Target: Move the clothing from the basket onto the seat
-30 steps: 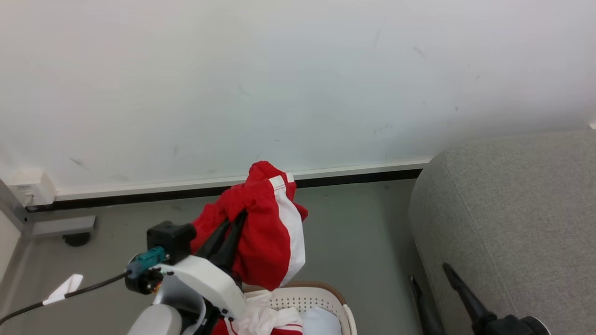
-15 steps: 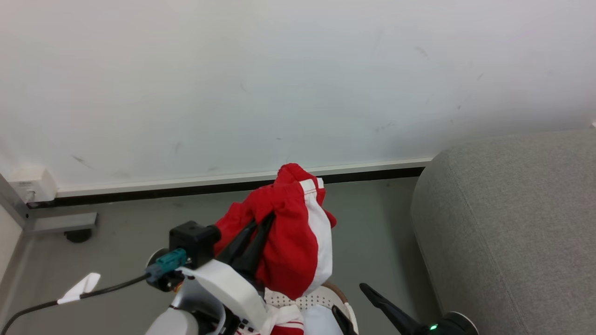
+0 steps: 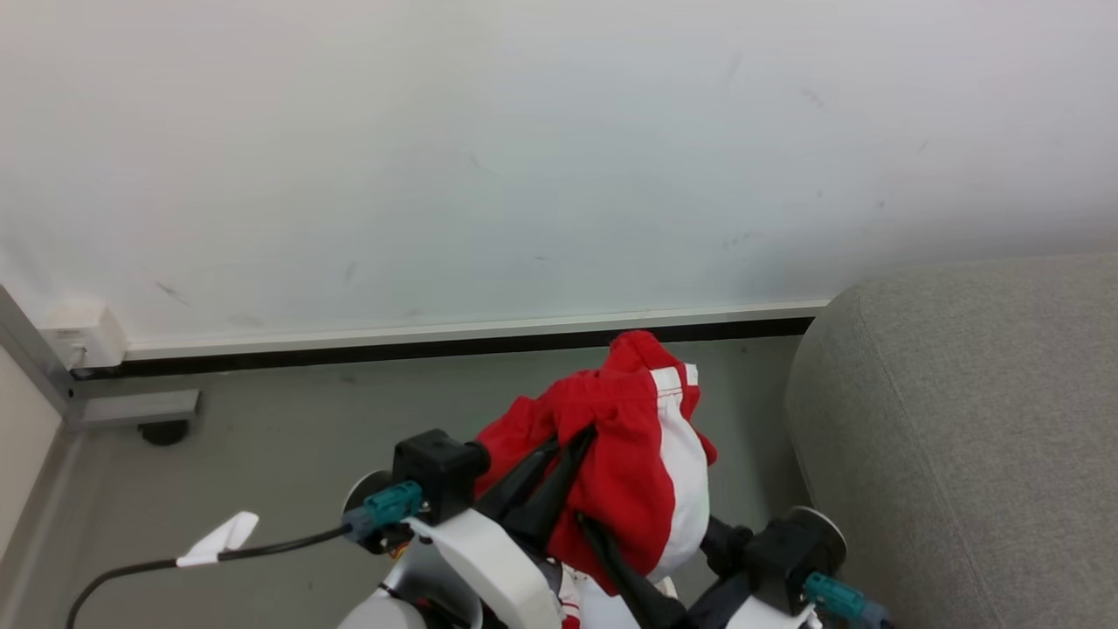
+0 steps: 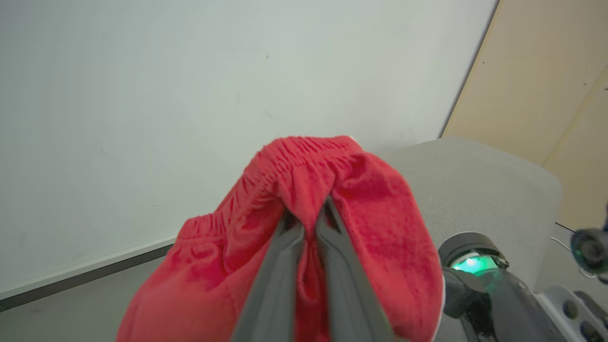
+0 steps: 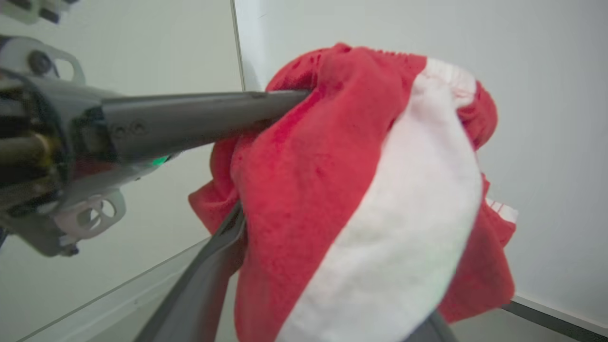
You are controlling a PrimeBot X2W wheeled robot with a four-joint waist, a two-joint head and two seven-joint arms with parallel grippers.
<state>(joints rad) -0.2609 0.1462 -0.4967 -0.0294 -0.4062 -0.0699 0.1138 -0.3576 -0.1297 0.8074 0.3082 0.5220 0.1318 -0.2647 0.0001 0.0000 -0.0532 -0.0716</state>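
Note:
A piece of the clothing (image 3: pixel 629 454), red with a broad white stripe, hangs bunched from my left gripper (image 3: pixel 576 437), which is shut on its gathered waistband (image 4: pixel 304 156). In the left wrist view my left gripper (image 4: pixel 308 213) pinches a red fold. My right gripper (image 3: pixel 646 542) stands open just below and to the right, one dark finger (image 3: pixel 611 559) against the cloth's lower edge. In the right wrist view the clothing (image 5: pixel 361 190) hangs between the spread fingers (image 5: pixel 204 285). The grey seat (image 3: pixel 961 419) rises at the right. The basket is hidden under my arms.
A white wall with a dark baseboard (image 3: pixel 437 349) runs behind the grey floor. A metal frame on a caster (image 3: pixel 148 415) and a wall socket box (image 3: pixel 74 336) sit at the left. A black cable with a white tag (image 3: pixel 214 542) trails from my left wrist.
My left gripper has carried the red clothing to the right, nearer the seat. My right gripper has swung in from beside the seat, its open fingers now around the hanging cloth.

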